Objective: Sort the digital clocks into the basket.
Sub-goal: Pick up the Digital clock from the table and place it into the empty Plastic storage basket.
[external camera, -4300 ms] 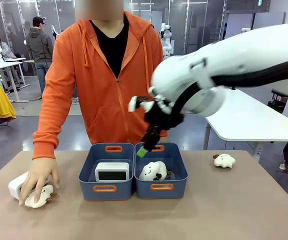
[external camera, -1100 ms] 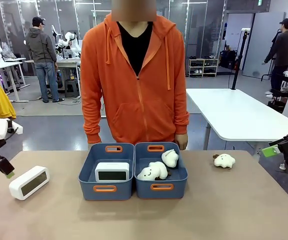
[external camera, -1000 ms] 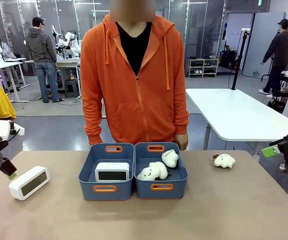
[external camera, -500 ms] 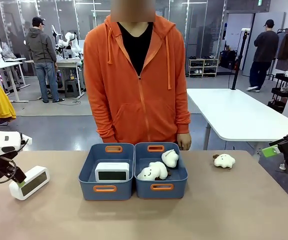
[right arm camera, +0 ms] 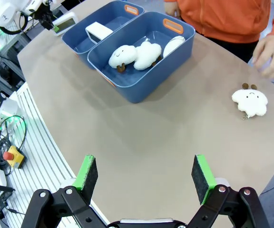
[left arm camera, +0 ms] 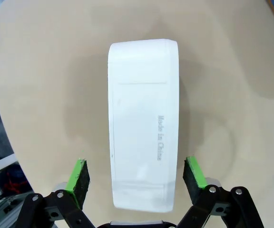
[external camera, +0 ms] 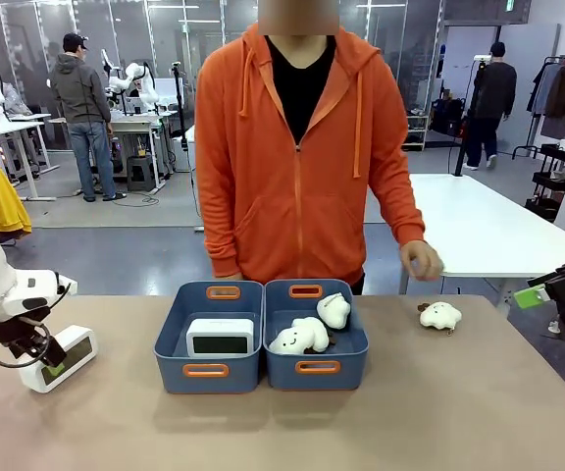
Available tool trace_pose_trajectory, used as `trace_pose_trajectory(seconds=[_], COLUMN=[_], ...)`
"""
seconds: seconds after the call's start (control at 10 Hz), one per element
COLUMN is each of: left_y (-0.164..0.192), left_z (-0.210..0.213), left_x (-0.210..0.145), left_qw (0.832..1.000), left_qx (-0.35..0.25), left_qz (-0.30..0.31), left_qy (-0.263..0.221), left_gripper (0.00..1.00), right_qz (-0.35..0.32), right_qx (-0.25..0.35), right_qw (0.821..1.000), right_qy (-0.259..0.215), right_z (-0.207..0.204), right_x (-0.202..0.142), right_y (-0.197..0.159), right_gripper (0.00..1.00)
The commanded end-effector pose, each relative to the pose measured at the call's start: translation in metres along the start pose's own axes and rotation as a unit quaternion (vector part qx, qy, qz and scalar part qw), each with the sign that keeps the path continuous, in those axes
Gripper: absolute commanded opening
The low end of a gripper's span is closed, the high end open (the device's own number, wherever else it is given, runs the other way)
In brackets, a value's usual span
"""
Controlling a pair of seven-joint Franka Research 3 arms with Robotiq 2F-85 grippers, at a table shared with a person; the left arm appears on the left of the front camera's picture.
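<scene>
white table [external camera: 488,231] | grey floor [external camera: 96,245] | glass partitions [external camera: 155,29]

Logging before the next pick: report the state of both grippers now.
Left gripper: open, jaws either side of the digital clock, not closed on it.
Right gripper: open, holding nothing.

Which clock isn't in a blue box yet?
The clock lying on the table by the left gripper. The other clock already sits inside the left blue basket.
</scene>
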State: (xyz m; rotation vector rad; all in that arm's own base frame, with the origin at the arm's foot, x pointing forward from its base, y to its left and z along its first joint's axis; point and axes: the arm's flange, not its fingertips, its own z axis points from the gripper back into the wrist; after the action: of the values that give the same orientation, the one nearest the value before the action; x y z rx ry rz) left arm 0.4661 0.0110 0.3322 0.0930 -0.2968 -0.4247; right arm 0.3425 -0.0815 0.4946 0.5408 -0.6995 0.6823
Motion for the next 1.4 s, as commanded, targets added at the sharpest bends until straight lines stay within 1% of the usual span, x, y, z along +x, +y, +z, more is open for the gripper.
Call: trace_pose_trajectory(seconds=[0.0,0.3,0.4,0.6,0.7,0.8,0.9,1.0,1.1,1.2,1.3], left_y=[0.002,0.002,0.004,0.003,0.003,0.004,0.010,0.024,0.035,0.042,0.043], left_z=[-0.013,-0.011,-0.012,-0.012,-0.008,0.008,0.044,0.096,0.133,0.159,0.173], left_x=[0.007,0.010,0.009,0.007,0.006,0.006,0.007,0.001,-0.010,-0.022,-0.031], left_qw=[1.000,1.000,1.000,0.999,0.999,0.999,0.998,0.995,0.991,0.984,0.978], left_qx=[-0.018,-0.027,-0.026,-0.029,-0.028,-0.040,-0.064,-0.097,-0.123,-0.156,-0.179], left_qz=[0.003,-0.013,-0.010,-0.012,-0.008,-0.008,-0.014,-0.037,-0.060,-0.078,-0.091], left_qy=[0.004,0.001,0.006,0.011,0.016,0.026,0.015,0.006,-0.003,-0.026,-0.052], left_gripper=[1.00,0.12,0.00,0.00,0.03,0.00,0.00,0.00,0.00,0.00,0.00], right_qz=[-0.001,-0.001,-0.001,-0.001,-0.001,-0.001,-0.001,-0.001,-0.001,-0.001,-0.001], right_qx=[0.005,0.005,0.005,0.005,0.005,0.005,0.005,0.005,0.005,0.005,0.005], right_qw=[1.000,1.000,1.000,1.000,1.000,1.000,1.000,1.000,1.000,1.000,1.000], right_qy=[0.003,0.003,0.003,0.003,0.003,0.003,0.003,0.003,0.003,0.003,0.003], right_z=[0.001,0.001,0.001,0.001,0.001,0.001,0.001,0.001,0.001,0.001,0.001], right_x=[-0.002,-0.002,-0.002,-0.002,-0.002,-0.002,-0.002,-0.002,-0.002,-0.002,-0.002], right_y=[0.001,0.001,0.001,0.001,0.001,0.001,0.001,0.001,0.001,0.001,0.001], right_gripper=[1.00,1.00,1.00,1.00,1.00,1.00,1.00,1.00,1.00,1.00,1.00])
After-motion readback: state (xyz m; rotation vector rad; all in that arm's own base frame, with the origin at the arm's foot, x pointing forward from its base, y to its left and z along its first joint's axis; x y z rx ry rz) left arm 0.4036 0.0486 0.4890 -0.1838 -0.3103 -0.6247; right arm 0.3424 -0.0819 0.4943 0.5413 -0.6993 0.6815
